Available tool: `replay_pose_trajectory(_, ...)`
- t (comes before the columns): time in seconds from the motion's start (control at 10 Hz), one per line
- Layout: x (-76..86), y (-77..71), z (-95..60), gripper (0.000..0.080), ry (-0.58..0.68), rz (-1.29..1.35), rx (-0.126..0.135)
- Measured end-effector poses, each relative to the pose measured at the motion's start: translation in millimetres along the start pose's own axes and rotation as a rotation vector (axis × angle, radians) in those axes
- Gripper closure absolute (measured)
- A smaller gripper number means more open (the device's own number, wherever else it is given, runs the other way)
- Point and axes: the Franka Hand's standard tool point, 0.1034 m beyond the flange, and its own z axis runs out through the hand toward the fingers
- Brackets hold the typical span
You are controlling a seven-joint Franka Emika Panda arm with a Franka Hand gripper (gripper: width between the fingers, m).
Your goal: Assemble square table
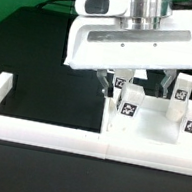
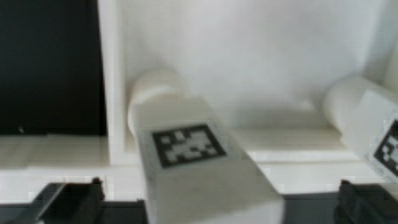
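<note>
White plastic dominates the scene: the gripper [image 1: 137, 83] hangs under the arm's broad white housing, and its jaws stand spread wide with nothing clamped. In the wrist view the two dark fingertips [image 2: 68, 198] flank a leg [image 2: 187, 150] with a black-and-white tag on its face; that leg lies between the jaws, and no contact with either finger is visible. A second leg [image 2: 370, 125] lies just beside it, outside one finger and partly cut off by the picture's edge.

In the exterior view the slab [image 1: 149, 143] lies directly below the gripper, with several tagged legs standing on it. One leg [image 1: 130, 102] is right under the fingers, another [image 1: 182, 93] stands off toward the exterior view's right of the gripper, and one more [image 1: 191, 126] sits further out that way. The wall [image 1: 38, 129] runs along the near side, below and toward the exterior view's left of the gripper, resting on the black table [image 1: 21, 168].
</note>
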Motion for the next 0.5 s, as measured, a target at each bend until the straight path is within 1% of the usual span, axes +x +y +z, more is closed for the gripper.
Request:
replay_pose_trajectory(0.1,-2.7,8.7,-1.7,0.0151,-0.011,-0.003,-0.004)
replay_pose_trajectory(0.2,-2.3,8.4,-1.3,0.0151,-0.008,0.012,-0.003)
replay_pose_trajectory(0.4,-2.8,8.3,-0.3,0.0415,-0.009,0.021,-0.003)
replay_pose_trajectory(0.5,-2.4,9.6,-0.6,0.0495,-0.006,0.088,-0.005)
